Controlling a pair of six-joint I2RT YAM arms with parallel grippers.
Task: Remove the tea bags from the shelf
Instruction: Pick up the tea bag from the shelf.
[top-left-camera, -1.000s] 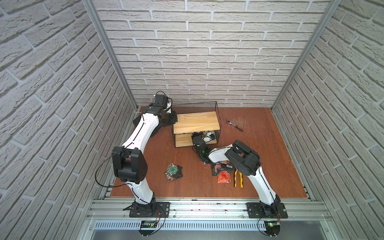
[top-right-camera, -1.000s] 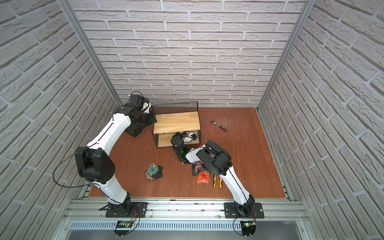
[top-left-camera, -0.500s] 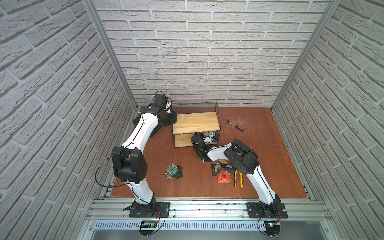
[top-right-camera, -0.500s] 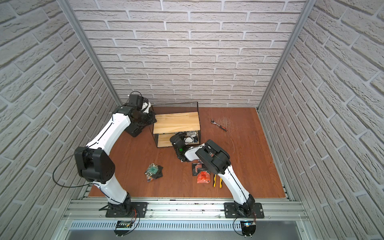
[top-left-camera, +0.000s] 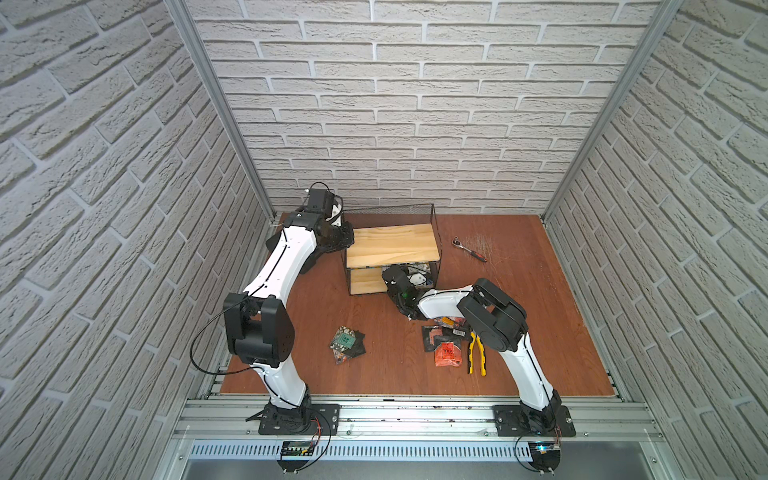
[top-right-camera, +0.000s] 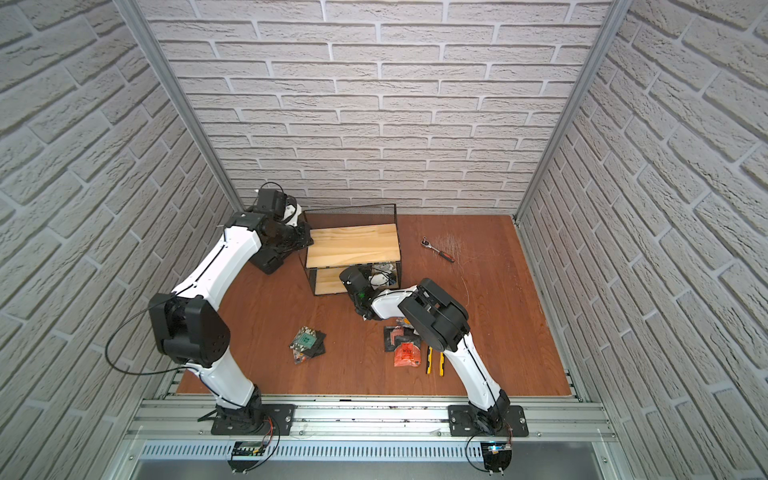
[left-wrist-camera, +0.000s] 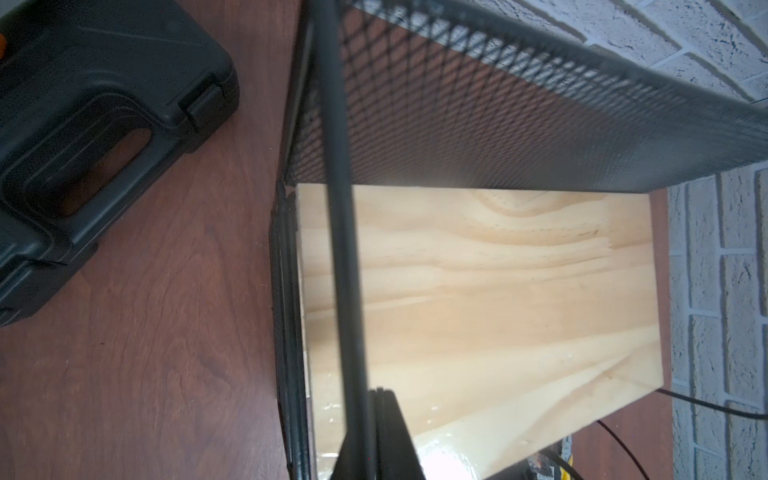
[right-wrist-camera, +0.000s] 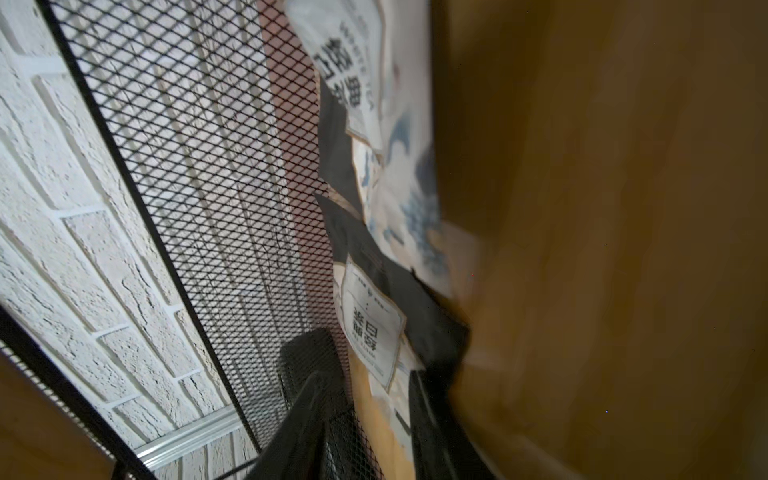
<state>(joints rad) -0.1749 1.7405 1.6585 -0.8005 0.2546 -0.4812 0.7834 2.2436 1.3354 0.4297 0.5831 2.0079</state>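
Reaching right end effector (right-wrist-camera: 365, 395) into shelf (top-left-camera: 392, 245) lower tier, spread apart at white-label tea bags (right-wrist-camera: 374, 328), left end effector (left-wrist-camera: 384, 415) together by shelf's left wire

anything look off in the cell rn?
Nothing damaged. The tea bags left on the shelf, on its lower board, lie overlapped and askew. A ratchet and yellow pliers lie loose on the table, the pliers beside the removed sachets.
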